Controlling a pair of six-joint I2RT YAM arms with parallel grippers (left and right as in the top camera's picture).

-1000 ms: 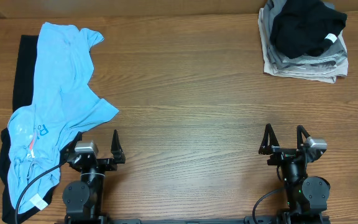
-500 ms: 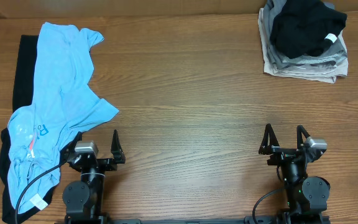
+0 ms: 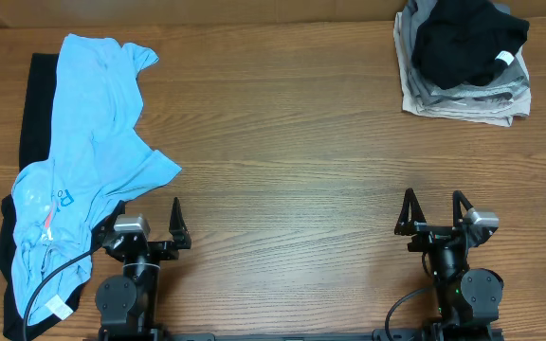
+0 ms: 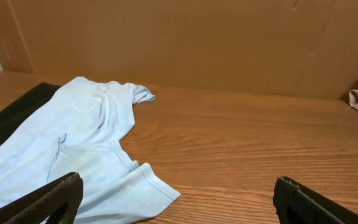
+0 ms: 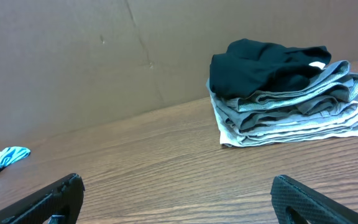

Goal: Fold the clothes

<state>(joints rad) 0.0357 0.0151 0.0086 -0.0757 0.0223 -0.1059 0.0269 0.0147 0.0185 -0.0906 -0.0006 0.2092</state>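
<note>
Clothes (image 3: 83, 161) heaped at left table (image 3: 292, 152) edge, folded stack (image 3: 463, 90) far-right — well apart

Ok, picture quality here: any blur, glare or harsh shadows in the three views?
Overhead: evenly lit, wood grain and blue T-shirt sharp, no glare. Left wrist: the T-shirt looks pale, the fingers at the bottom edge dark and soft. Right wrist: folded stack in focus, fingers dark silhouettes.

Left arm (image 3: 123, 292) and right arm (image 3: 466, 287) are both chunky matte black, with pointy fingers (image 3: 177, 227), silver camera boxes (image 3: 131, 224), and looping black cables (image 3: 32, 298).
</note>
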